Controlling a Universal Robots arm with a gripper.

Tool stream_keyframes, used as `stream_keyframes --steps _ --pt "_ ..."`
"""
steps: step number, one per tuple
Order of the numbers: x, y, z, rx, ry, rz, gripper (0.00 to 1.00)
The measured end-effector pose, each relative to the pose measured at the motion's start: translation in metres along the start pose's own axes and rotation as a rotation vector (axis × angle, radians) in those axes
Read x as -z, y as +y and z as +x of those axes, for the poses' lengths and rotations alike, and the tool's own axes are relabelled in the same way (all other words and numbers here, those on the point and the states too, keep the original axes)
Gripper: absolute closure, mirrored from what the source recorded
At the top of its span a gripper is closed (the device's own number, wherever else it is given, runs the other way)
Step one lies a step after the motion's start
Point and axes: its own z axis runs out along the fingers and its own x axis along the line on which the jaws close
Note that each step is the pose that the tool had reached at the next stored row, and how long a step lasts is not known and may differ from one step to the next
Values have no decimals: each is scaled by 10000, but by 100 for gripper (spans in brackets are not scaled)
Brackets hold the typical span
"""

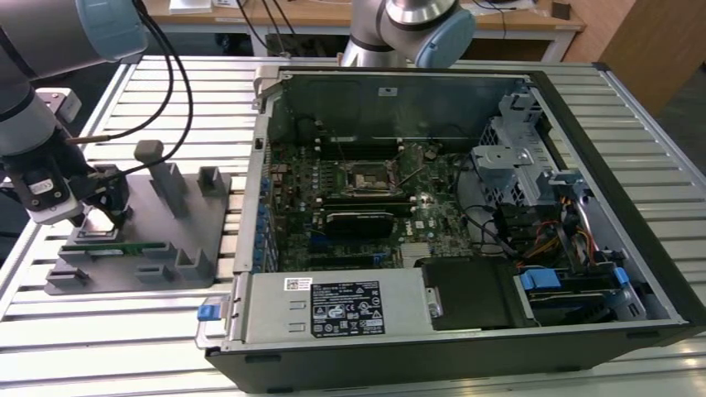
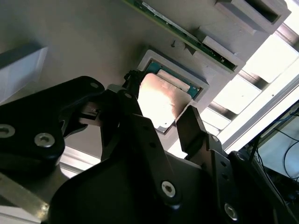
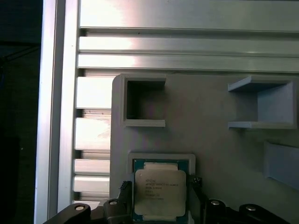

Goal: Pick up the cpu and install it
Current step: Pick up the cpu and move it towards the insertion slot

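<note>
While the claw is down low over the grey holder block, its two black fingers are spread fairly wide, one on each side of the cpu. So the claw is straddling the chip, not clamped on it, and I honestly can't say whether either finger is touching its edge.

The cpu is lying flat in its shallow square pocket in the holder, silver lid up, with a thin green edge showing around it in the first wrist view. In the second wrist view the lid catches a lot of glare between the fingers.

Near the pocket on the same holder there's a long green memory stick. In the exterior view it lies along the front part of the block, close to the claw. The holder also has a few upright posts and empty square slots.

The holder sits on the slatted aluminium worktop, towards the exterior view's left, with the arm reaching down to it from that side.

Just beside the holder, towards the exterior view's right, an open computer case lies on its side. Its motherboard faces up, and the black square socket frame sits around the middle of the board, well apart from the cpu.
</note>
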Motion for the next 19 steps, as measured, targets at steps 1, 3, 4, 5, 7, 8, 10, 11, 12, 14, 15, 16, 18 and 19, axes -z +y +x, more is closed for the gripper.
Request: stream_keyframes --steps 1,3,4,5,7,8,10,11,12,14,15,16,18,19 --pt "1 0 0 0 2 1 42" --pt "1 0 0 0 2 1 47" --pt "1 0 0 0 1 0 47" --pt "3 0 0 0 -1 -1 47" --pt "28 1 0 0 0 -1 47" --pt "45 2 1 0 0 -1 47" --pt "87 4 1 -1 0 -1 47" --pt "111 4 1 0 0 0 47" --pt "137 5 2 0 1 0 47" --pt "192 8 2 0 -1 -1 47" --pt "221 9 2 0 1 0 47" --pt "252 10 3 0 1 0 47" --pt "295 11 3 0 0 -1 47" --pt "302 12 3 0 0 0 47"
